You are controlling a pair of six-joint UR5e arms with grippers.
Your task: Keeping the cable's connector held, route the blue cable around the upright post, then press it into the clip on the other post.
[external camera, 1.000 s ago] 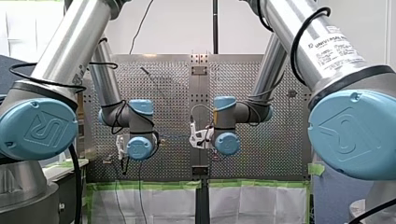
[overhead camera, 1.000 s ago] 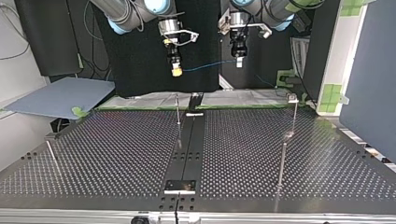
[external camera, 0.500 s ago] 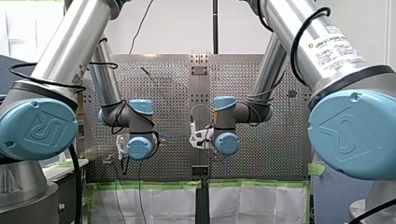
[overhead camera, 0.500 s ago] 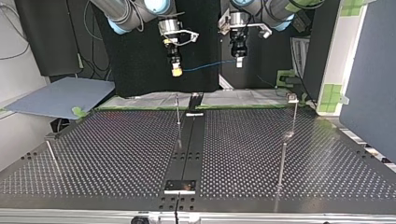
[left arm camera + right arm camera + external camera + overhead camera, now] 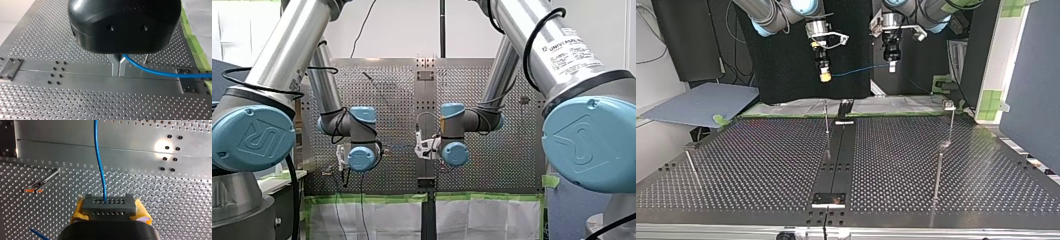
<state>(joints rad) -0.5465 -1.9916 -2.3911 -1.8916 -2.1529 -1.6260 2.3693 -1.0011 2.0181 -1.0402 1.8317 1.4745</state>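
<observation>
Both arms were held high over the table (image 5: 761, 165), well clear of it. In the top view the right gripper (image 5: 825, 76) was seen at the left and the left gripper (image 5: 892, 66) at the right. The blue cable (image 5: 856, 71) was strung between them in mid-air with a slight sag.

Right wrist view: the grey connector (image 5: 109, 208) was clamped between the yellow pads (image 5: 78, 212), its rows of small holes facing the camera. The cable was seen leaving the connector's far face and running straight ahead over the plain centre strip (image 5: 75, 150) of the table. A post with orange marks at its head (image 5: 37, 187) was seen off to one side, apart from the cable.

Left wrist view: the metal fingers (image 5: 115, 68) were pressed together with the cable pinched between them near their root. From there it was led off sideways toward the green tape (image 5: 193, 42) at the table edge.

Top view, posts: a thin upright post (image 5: 826, 120) was noted just beside the centre strip at the far end, under the right gripper. A second post (image 5: 951, 122) with a small block on top stood at the view's far right. A third (image 5: 938, 172) was nearer the camera on that side. A tilted one (image 5: 691, 167) was at the left. The cable was hung well above all of them. Which head carried the clip could not be told.
</observation>
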